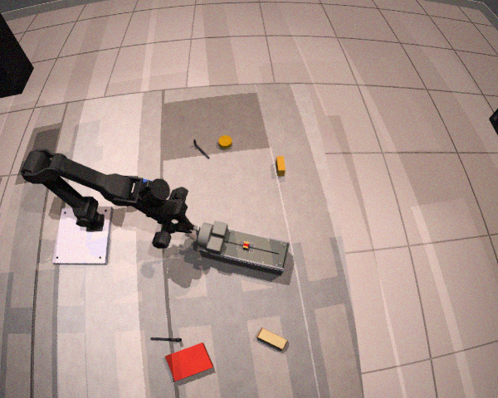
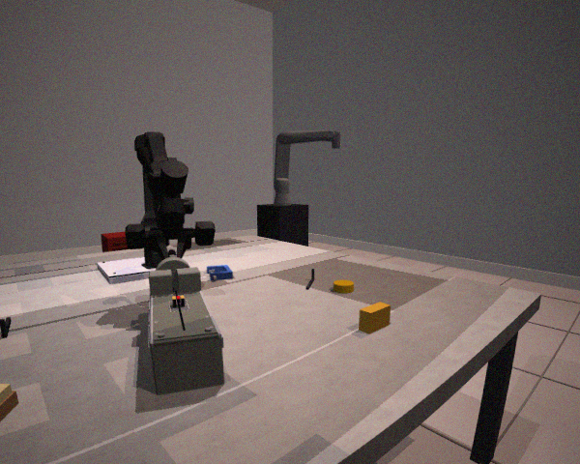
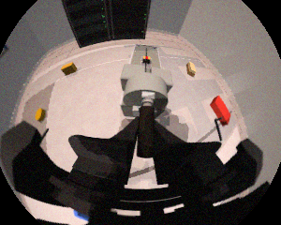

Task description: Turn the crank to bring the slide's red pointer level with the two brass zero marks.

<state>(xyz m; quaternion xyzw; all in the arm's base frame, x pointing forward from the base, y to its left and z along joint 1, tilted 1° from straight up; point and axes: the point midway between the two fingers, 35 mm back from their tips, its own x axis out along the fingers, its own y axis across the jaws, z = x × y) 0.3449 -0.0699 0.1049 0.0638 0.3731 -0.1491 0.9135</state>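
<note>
The grey machine (image 1: 257, 259) (image 2: 188, 362) (image 3: 145, 84) stands on the table, with a slot along its top. Its small red pointer (image 1: 246, 245) (image 2: 178, 298) (image 3: 146, 58) sits in the slot, beside the marks; the views are too coarse to tell whether it is level with them. The black crank handle (image 3: 146, 131) sticks out from the round hub towards the arm in the wrist view. My gripper (image 1: 193, 230) (image 3: 143, 120) is shut on this handle. In the exterior view the fingertips are partly hidden behind the machine's hub.
A yellow disc (image 1: 225, 142) (image 2: 343, 286), an orange block (image 1: 280, 165) (image 2: 374, 317) and a thin black piece (image 1: 201, 149) lie on one side. A red block (image 1: 189, 361) (image 3: 220, 110), a tan block (image 1: 271, 338) and another black piece (image 1: 165, 339) lie on the other. A blue part (image 2: 219, 272) lies near the arm.
</note>
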